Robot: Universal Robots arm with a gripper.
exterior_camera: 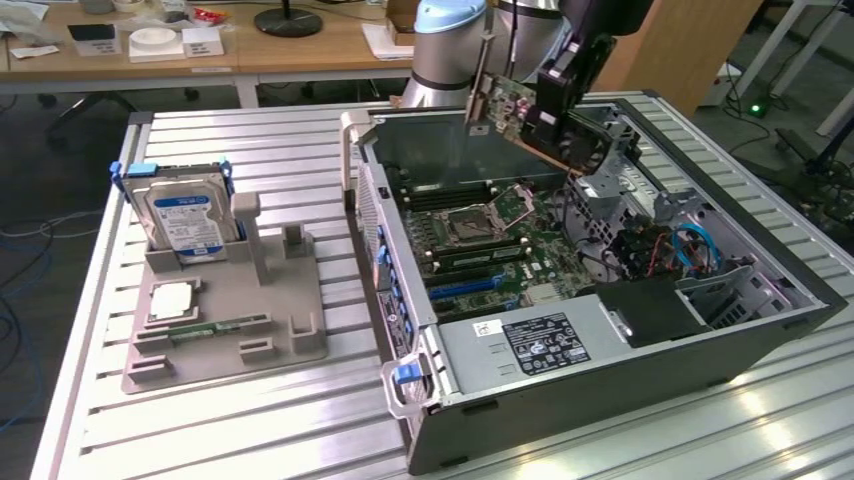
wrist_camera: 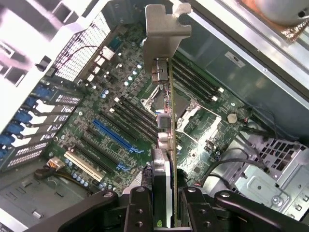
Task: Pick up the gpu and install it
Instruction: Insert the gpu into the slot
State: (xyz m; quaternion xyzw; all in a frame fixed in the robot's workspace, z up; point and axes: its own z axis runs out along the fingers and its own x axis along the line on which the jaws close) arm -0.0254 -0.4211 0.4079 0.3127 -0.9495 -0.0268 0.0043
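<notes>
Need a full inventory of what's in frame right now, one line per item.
gpu: one, green board with silver bracket, held in the air over the open case
computer case: one, dark grey, side open, on the exterior view's right
motherboard: one, green, inside the case
power supply: one, grey with a label, in the case
hard drive: one, silver with blue-white label, upright in the holder
holder: one, grey, on the exterior view's left
RAM stick: one, green, flat on the holder
table: one, silver, slatted, under everything
gripper: one, black, shut on the gpu
</notes>
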